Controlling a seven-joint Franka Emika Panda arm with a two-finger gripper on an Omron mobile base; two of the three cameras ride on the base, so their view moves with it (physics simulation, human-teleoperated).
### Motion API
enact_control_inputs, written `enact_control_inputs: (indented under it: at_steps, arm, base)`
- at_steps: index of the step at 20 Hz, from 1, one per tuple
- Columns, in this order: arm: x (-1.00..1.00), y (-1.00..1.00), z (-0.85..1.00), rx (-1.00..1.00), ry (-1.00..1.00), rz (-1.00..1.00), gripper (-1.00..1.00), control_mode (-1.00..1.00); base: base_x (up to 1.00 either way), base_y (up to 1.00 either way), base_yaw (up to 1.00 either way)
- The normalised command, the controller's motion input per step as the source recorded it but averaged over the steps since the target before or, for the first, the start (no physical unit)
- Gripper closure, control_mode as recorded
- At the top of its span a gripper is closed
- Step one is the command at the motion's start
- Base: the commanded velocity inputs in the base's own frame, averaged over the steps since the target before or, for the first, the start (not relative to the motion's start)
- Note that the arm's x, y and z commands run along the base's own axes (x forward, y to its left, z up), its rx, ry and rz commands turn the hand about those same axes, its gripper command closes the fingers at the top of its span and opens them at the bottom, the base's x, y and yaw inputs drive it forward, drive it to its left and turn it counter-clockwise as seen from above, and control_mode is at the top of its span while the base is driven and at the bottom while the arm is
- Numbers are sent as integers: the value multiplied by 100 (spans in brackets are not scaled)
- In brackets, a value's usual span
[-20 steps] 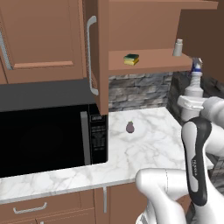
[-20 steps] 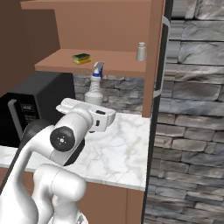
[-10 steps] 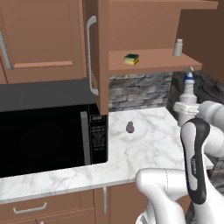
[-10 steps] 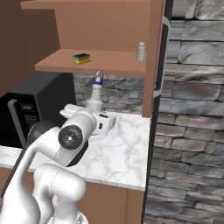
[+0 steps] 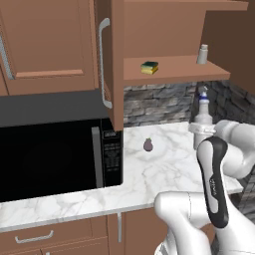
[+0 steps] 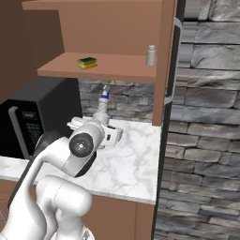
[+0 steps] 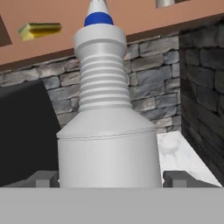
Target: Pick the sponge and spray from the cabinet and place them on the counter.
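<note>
While the tool grips the spray low over the counter (contact with the marble not discernible), the sponge sits on the cabinet shelf, so 1 of 2 items remains untouched.

Both base views look forward and down from behind the arm, left and right, sharing the counter, cabinet shelf and spray. The hand view faces the spray at close range, level with it.
</note>
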Motion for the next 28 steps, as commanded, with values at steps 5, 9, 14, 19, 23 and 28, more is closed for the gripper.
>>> enact_control_inputs:
  at_steps: [5,9,14,19,23,28]
  arm:
    - [27,28,-53,0,-10,-1,100,-100]
    - [24,28,-45,0,-17,0,100,-100]
    - [36,13,-48,0,-12,-3,100,-100]
    - [41,13,-51,-1,-11,-5,100,-100]
    - [47,1,-40,0,-11,-7,100,-100]
    - [39,2,-55,0,-6,-5,100,-100]
  base:
    - [0,0,0]
    - [0,0,0]
    - [0,0,0]
    - [0,0,0]
    - [0,0,0]
    - [0,0,0]
